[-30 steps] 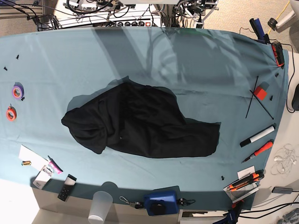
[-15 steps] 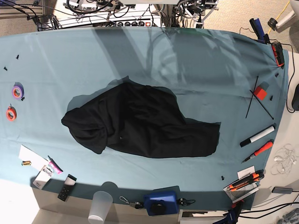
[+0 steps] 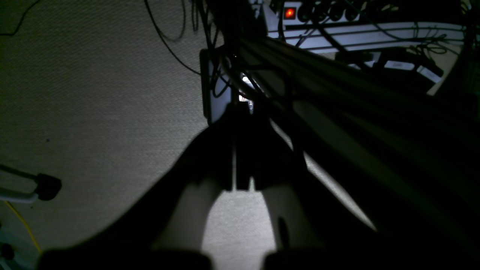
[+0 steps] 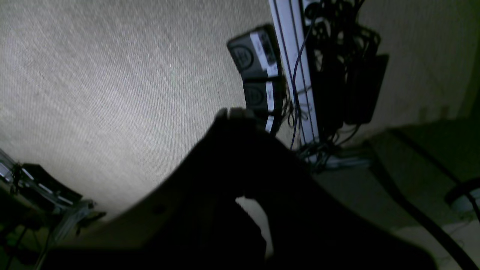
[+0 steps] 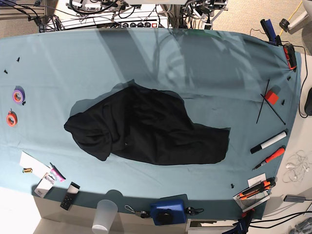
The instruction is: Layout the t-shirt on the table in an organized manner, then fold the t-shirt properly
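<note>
**Spread first, fold after**

Shirt (image 5: 146, 129) crumpled mid-bench (image 5: 219, 63), print hidden. Left gripper (image 3: 240, 183) and right gripper (image 4: 240, 180) off the bench, jaws pressed together — empty. Best to open wide, pinch opposite hem corners, pull flat — no dragging.

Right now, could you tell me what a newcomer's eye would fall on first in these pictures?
First, the black t-shirt, lying crumpled in a heap at the middle of the teal table. Next, the bright small things along the edges: purple tape and orange tape on the base view's left side, and a red block on its right.
</note>
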Controlling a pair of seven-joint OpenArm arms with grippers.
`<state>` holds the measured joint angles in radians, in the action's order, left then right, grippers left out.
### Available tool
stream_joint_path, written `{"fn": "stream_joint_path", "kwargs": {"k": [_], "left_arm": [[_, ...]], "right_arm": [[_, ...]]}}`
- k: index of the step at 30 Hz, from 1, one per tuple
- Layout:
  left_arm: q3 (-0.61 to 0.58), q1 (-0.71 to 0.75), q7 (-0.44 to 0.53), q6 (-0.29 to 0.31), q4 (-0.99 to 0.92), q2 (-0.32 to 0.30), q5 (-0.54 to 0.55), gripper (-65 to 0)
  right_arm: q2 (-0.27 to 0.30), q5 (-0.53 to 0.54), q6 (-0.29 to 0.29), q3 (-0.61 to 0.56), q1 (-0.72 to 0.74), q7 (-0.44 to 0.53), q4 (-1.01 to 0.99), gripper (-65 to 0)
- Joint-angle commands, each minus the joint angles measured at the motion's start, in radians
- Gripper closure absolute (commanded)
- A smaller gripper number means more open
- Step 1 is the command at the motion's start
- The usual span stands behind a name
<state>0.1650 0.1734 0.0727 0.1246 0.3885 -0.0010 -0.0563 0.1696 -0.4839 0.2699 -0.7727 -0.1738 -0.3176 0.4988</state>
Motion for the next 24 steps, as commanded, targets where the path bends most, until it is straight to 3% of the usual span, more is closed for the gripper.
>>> {"fn": "stream_joint_path", "kwargs": {"k": [1, 5, 9, 12, 19, 24], "left_arm": [[-0.001, 0.016, 0.006, 0.006, 0.006, -0.006, 0.000, 0.0], [-0.001, 0.068, 0.006, 0.005, 0.046, -0.029, 0.000, 0.0], [-0.001, 0.139, 0.006, 0.005, 0.116, -0.058, 0.000, 0.0], [-0.001, 0.195, 0.006, 0.005, 0.175, -0.085, 0.010, 0.0], [-0.001, 0.322, 0.003, 0.005, 0.340, -0.151, 0.181, 0.0], [-0.001, 0.419, -0.004, 0.006, 0.464, -0.174, 0.249, 0.0]], "right_arm": [[0.010, 0.001, 0.002, 0.002, -0.016, -0.012, 0.003, 0.0], [0.024, 0.002, -0.032, 0.002, -0.052, -0.009, 0.006, 0.0], [0.052, 0.019, -0.129, 0.002, -0.092, -0.008, 0.013, 0.0], [0.097, 0.087, -0.188, 0.002, -0.126, -0.009, 0.065, 0.0], [0.238, 0.288, -0.243, 0.011, -0.253, -0.027, 0.312, 0.0], [0.288, 0.448, -0.269, 0.173, -0.402, -0.027, 0.496, 0.0]]}}
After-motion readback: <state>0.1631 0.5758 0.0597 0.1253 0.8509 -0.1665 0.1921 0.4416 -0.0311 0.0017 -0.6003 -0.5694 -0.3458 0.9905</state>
